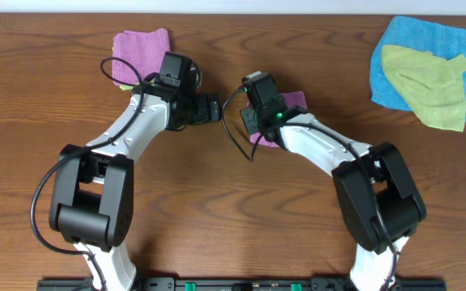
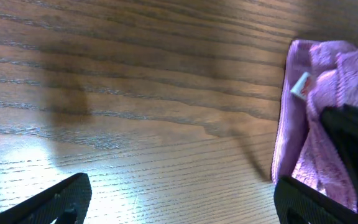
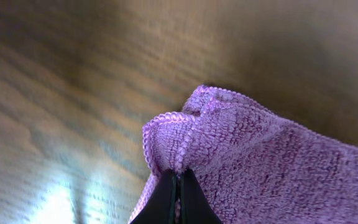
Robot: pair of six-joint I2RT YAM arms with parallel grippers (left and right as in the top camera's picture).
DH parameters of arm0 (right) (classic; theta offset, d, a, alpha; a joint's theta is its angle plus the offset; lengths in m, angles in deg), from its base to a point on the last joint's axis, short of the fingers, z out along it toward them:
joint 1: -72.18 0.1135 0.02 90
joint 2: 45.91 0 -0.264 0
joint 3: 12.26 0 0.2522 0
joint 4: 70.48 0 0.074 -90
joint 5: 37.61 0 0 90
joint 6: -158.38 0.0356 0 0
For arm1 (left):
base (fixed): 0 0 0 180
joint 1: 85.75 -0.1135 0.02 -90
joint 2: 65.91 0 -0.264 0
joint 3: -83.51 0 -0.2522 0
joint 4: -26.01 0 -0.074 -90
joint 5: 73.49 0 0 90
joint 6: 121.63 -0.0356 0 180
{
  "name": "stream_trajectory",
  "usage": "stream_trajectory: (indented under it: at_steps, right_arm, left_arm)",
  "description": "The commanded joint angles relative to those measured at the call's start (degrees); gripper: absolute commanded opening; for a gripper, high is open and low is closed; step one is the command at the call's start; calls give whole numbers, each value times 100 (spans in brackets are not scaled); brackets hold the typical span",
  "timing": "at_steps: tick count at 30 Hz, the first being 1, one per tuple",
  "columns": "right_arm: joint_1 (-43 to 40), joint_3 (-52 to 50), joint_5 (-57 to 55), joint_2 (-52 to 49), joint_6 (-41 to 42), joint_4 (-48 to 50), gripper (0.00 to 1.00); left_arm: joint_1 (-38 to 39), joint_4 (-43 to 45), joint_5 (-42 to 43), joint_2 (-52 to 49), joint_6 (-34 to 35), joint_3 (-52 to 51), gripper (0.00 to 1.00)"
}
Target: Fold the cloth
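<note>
Right gripper [image 3: 176, 190] jaws are clamping a purple cloth [image 3: 260, 155] edge; left gripper [image 2: 185, 205] jaws are hanging wide apart (white tag [image 2: 300, 85] print unreadable).

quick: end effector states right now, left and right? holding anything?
Left end effector: open, holding nothing.
Right end effector: closed, pinching a bunched edge of the purple cloth.

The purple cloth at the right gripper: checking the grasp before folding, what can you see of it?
The cloth is purple-magenta, looped microfibre with a stitched edge and a white tag. It lies bunched on the table near the centre, mostly hidden under the right arm. The right gripper is shut on a raised fold of its edge.
</note>
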Motion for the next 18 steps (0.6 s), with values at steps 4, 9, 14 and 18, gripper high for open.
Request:
stream_trajectory:
  at_steps: [4,9,14,18]
  right_arm:
    - [42,192,-299,-39,72,-103,1]
    - [37,192,-396,-39,48,-151,3]
    - [37,190,-356,-39,52,-173,6]
    - [37,190,-354,-39,52,-166,4]
  left_arm:
    - [-7,-13,33,173,-17,85,95]
    - [-7,-11,-13,173,-20,85,95]
    - [-7,-11,-22,173,-20,85,95]
    - [-7,-11,-22,173,-17,85,95]
